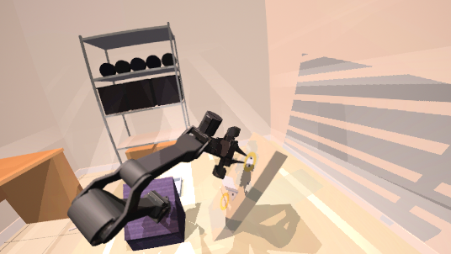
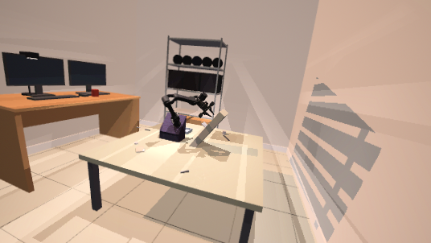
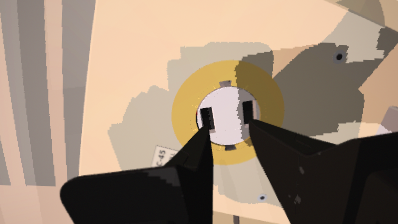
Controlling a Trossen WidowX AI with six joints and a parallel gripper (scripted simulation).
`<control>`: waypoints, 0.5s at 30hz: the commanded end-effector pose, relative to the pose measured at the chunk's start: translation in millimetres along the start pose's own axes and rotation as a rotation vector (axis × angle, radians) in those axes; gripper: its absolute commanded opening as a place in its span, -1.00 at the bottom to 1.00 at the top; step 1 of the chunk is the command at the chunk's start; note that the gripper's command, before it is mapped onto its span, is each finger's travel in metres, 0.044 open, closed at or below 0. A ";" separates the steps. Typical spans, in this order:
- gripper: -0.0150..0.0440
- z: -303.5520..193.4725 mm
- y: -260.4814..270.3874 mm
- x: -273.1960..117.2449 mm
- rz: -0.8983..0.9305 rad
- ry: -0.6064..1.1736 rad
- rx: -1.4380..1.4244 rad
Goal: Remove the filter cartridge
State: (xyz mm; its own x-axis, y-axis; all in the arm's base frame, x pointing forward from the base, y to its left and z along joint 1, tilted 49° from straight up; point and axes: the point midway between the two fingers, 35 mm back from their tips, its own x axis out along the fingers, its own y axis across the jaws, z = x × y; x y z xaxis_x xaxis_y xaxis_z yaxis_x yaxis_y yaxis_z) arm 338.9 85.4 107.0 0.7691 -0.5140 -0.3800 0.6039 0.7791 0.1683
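The label [image 3: 161,157] beside the yellow ring [image 3: 184,112] is partly hidden by a finger [image 3: 192,155].

We see the hand [image 1: 241,158] [image 2: 211,114] [image 3: 229,130] close over the cartridge [image 3: 225,116], its fingertips apart and near the two slots. The tilted panel [image 1: 261,189] [image 2: 210,128] [image 3: 130,60] blocks any way straight on past the cartridge. Above the panel's top edge we have open air. The purple block [image 1: 151,210] [image 2: 173,128] stands under the arm, obstructing low passage there; between block and panel we find a gap.
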 end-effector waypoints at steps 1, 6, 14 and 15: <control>-0.10 -3.3 -1.8 7.5 -0.001 0.006 -0.014; -0.10 -2.1 -2.5 15.5 0.001 0.002 -0.014; -0.10 -3.8 -3.5 17.8 0.001 0.000 -0.015; -0.10 -4.1 -3.5 17.8 0.001 0.000 -0.015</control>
State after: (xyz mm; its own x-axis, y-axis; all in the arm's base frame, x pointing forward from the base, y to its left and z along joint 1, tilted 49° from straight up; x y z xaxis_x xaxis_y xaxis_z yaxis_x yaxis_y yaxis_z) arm 350.1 75.0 100.2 0.7707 -0.5161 -0.3737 0.6028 0.7807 0.1650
